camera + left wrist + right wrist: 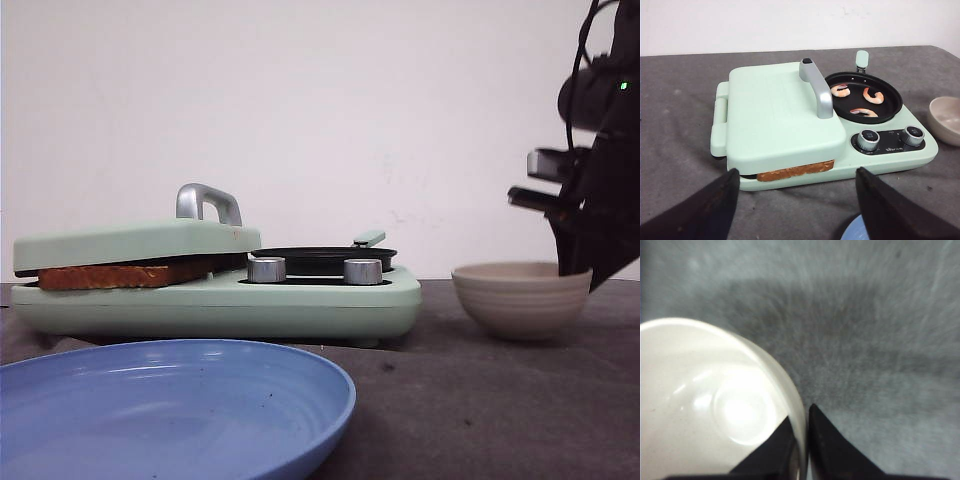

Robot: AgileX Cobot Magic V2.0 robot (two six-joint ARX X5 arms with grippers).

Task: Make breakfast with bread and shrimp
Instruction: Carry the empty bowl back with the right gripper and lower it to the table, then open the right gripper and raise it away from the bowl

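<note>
A slice of bread (130, 274) lies clamped under the shut lid of the mint-green breakfast maker (300, 305); only its brown crust edge (795, 170) shows. Three shrimp (872, 95) lie in the black pan (892, 106) on the maker's right half. My left gripper (796, 172) hangs open in front of the maker, with nothing between its fingers. My right gripper (802, 420) is shut on the rim of the beige bowl (700, 405), one finger inside and one outside. The bowl (520, 298) stands on the table to the right of the maker and looks empty.
A blue plate (170, 400) sits near the table's front edge, in front of the maker. The lid has a silver handle (817, 90). Two knobs (868, 139) sit on the maker's front right. Dark grey cloth covers the table.
</note>
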